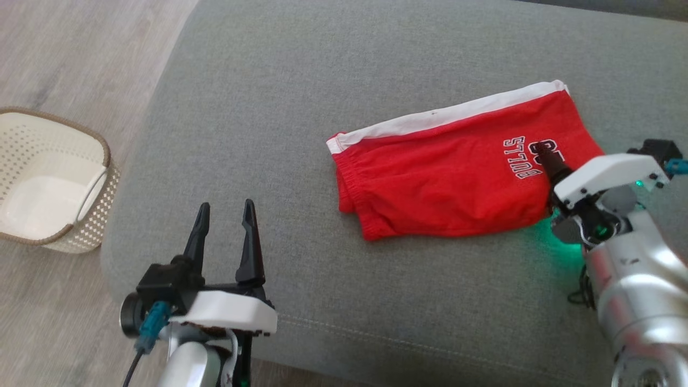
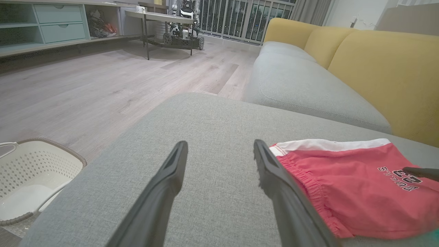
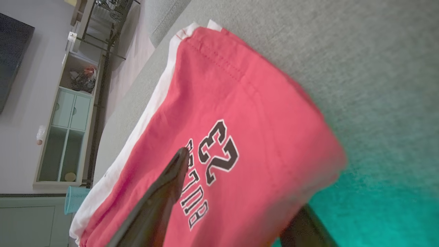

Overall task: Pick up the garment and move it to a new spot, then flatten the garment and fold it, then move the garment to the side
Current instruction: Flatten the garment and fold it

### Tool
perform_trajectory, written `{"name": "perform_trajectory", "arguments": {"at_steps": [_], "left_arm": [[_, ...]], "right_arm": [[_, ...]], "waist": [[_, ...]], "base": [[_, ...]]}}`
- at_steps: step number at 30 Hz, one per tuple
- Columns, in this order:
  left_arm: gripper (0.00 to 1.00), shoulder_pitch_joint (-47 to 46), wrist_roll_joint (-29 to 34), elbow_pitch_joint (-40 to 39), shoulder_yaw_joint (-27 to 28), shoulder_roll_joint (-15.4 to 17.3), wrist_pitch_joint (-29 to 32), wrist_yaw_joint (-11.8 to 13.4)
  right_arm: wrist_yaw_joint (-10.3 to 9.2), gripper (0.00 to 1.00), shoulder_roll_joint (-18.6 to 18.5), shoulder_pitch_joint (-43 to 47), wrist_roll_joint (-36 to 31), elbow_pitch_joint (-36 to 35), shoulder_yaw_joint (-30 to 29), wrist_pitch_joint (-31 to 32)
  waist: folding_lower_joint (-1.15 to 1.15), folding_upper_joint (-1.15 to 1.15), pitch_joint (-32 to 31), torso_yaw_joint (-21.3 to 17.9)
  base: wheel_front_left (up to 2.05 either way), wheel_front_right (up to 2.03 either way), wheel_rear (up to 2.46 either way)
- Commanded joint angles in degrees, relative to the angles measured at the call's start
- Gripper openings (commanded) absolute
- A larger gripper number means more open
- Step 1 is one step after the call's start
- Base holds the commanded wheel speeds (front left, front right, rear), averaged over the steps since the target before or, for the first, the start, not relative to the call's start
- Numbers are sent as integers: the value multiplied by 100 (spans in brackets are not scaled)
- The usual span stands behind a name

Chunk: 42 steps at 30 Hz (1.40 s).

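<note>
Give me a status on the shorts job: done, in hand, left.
Done, by the look of it: the red shorts lie flat and folded on the grey cushion. In hand: the right gripper, open, straddles their printed end, one finger on top, not yet closed. The left gripper hovers open, apart from them. Left: grip and move them to the side.

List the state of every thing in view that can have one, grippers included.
Red fabric shorts with a white side stripe: folded, lying flat on the grey fabric sofa cushion.
Left gripper: open, holding nothing, above the cushion, apart from the shorts.
Right gripper: open, one finger over the shorts' printed end, the other at their edge; not closed on them.
Cream perforated plastic basket: upright on the wooden floor beside the cushion.
</note>
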Motion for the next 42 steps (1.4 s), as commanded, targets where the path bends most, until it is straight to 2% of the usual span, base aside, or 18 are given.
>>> {"name": "perform_trajectory", "arguments": {"at_steps": [1, 2, 3, 4, 5, 8, 13, 23, 28, 33, 38, 42], "left_arm": [[100, -241, -27, -195, 134, 31, -70, 26], [100, -258, -34, -196, 132, 31, -70, 30], [100, -272, -40, -200, 129, 31, -70, 35], [100, -282, -44, -203, 128, 31, -70, 39], [100, -290, -11, -193, 121, 31, -70, 38], [100, -316, 345, -122, 42, 31, -70, 61], [100, -299, 300, -117, -30, 31, -70, 121], [100, -165, 330, 30, 9, 31, -70, 25], [100, -40, 333, 83, 49, 31, -70, -25], [100, 7, 329, 148, 14, 31, -70, -108], [100, 18, 326, 143, 36, 31, -70, -121], [100, 40, -41, 123, 113, 31, -70, -114]], "right_arm": [[-4, 100, 141, -39, -40, 235, 53, 120], [-4, 100, 142, -109, -78, 302, 48, 132], [-4, 95, 145, -168, -125, 353, 63, 147], [-4, 45, 150, -217, -170, 391, 89, 163], [-4, 0, 155, -260, -220, 408, 131, 151], [-4, 0, 176, -319, -211, 426, 157, 34], [-4, 0, 200, -201, 10, 307, 169, -308], [-4, 0, 205, 642, 1964, -42, 861, -849], [-4, 0, 205, 1214, 2757, -302, 1530, -1123], [-4, 0, 205, 1454, 3015, -505, 2234, -1866], [-4, 0, 206, 1382, 3118, -663, 2643, -2167], [-4, 0, 206, 1310, 3229, -1011, 3018, -2307]], "waist": [[0, 0, 31, 22], [0, 0, 45, 28], [0, 0, 55, 32], [0, 0, 64, 30], [0, 0, 71, 18], [0, 0, 42, -56], [0, 0, -120, -255], [0, 0, -586, -849], [0, 0, -755, -1069], [0, 0, -828, -1074], [0, 0, -840, -959], [0, 0, -836, -779]], "base": [[0, 0, 0], [0, 0, 0], [0, 0, 0], [0, 0, 0], [0, 0, 0], [0, 0, 0], [0, 0, 0], [0, 0, 0], [0, 0, 0], [0, 0, 0], [0, 0, 0], [0, 0, 0]]}}
